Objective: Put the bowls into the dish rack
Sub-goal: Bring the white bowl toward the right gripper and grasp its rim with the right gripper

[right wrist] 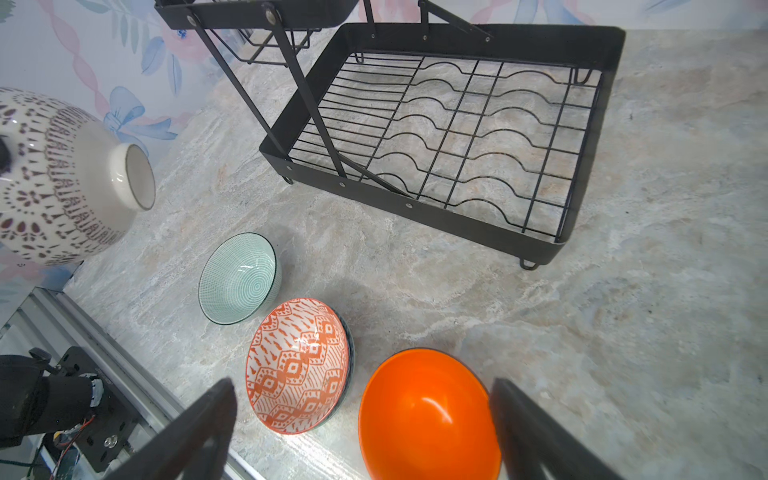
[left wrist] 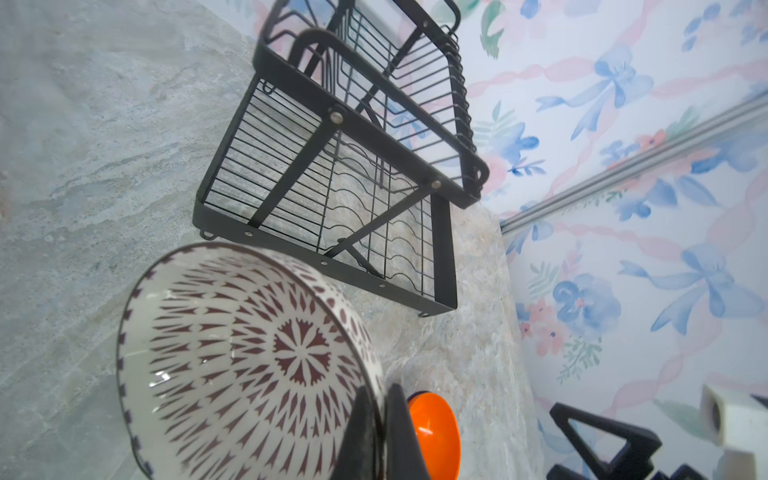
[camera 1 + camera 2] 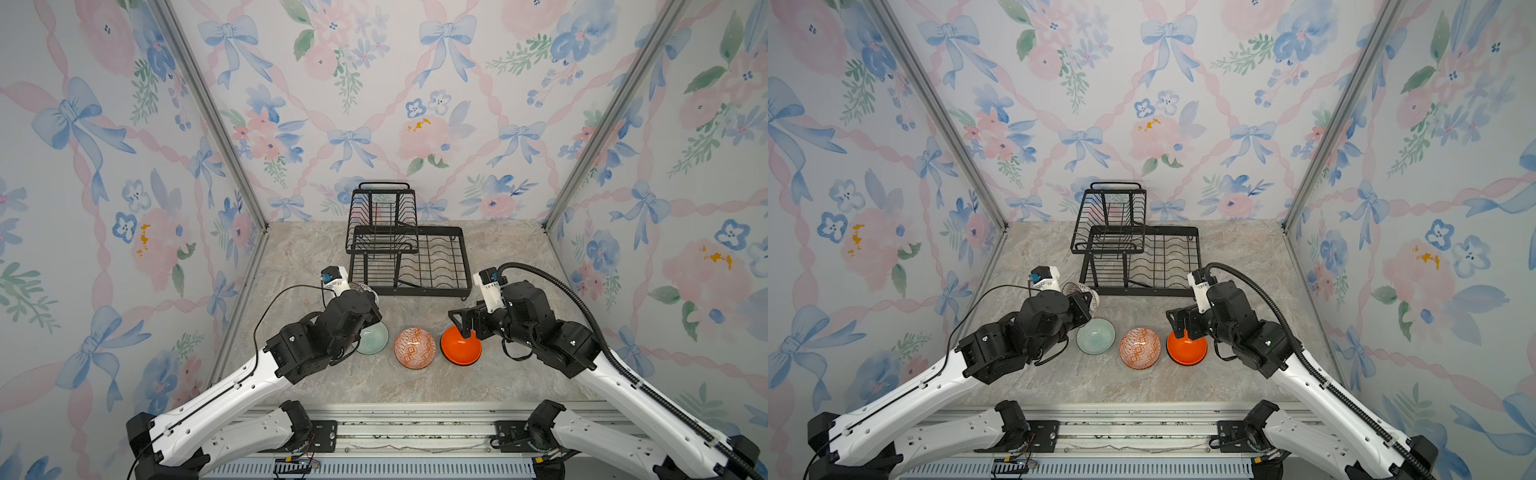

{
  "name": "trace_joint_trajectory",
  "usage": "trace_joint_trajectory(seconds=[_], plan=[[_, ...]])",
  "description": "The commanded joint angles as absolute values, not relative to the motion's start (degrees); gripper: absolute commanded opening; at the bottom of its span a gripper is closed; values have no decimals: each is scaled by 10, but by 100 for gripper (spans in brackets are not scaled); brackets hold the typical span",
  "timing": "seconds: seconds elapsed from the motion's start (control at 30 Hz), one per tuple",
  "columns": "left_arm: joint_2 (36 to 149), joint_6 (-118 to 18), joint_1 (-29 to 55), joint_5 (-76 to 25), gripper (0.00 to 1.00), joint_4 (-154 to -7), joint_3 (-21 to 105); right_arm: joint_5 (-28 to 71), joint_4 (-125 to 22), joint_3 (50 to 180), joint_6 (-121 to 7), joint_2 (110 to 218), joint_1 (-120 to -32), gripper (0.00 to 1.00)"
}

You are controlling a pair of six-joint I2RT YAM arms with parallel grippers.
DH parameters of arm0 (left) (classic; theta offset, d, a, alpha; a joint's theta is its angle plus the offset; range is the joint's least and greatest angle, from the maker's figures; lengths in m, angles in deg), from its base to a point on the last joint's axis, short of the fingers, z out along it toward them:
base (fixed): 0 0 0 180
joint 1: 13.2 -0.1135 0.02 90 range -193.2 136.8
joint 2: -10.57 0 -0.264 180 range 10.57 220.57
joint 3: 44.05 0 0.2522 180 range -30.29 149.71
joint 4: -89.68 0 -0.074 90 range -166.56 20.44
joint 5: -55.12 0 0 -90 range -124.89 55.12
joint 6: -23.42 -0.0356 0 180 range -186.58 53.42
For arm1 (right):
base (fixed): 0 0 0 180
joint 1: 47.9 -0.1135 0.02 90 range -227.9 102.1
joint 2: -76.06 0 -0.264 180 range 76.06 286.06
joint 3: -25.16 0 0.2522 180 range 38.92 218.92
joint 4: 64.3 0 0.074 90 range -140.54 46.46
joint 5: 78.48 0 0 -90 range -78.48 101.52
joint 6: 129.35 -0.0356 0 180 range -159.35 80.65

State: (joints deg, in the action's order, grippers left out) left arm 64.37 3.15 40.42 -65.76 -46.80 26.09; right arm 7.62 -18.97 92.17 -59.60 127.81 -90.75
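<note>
Left hand [image 2: 380,415] pinched the rim of the white bowl with brown pattern [image 2: 249,361]. The bowl was tipped on its side, off the desk [image 3: 374,386], near the front left corner of the dish rack [image 3: 409,257]. Right hand [image 3: 460,324] was spread wide over the plain orange bowl [image 3: 461,351]; couldn't tell if it touched. Mint bowl [image 3: 374,338], orange-white bowl [image 3: 414,348] and the orange one sat upright in a row on the desk, in front of the rack and apart from it.
</note>
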Motion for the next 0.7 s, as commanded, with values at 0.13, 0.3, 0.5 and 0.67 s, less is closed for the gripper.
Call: trace_joint_trajectory(seconds=[0.13, 0.3, 0.5, 0.67], plan=[[659, 398, 448, -806, 0, -520, 200, -85, -264, 912, -638, 1277, -1034, 97], [671, 560, 465, -850, 0, -521, 165, -126, -320, 899, -652, 1325, -1093, 97], [659, 674, 479, -879, 0, -520, 137, -132, -396, 893, -662, 1389, -1144, 97], [660, 714, 482, -893, 0, -521, 136, -133, -491, 864, -641, 1428, -1172, 97]])
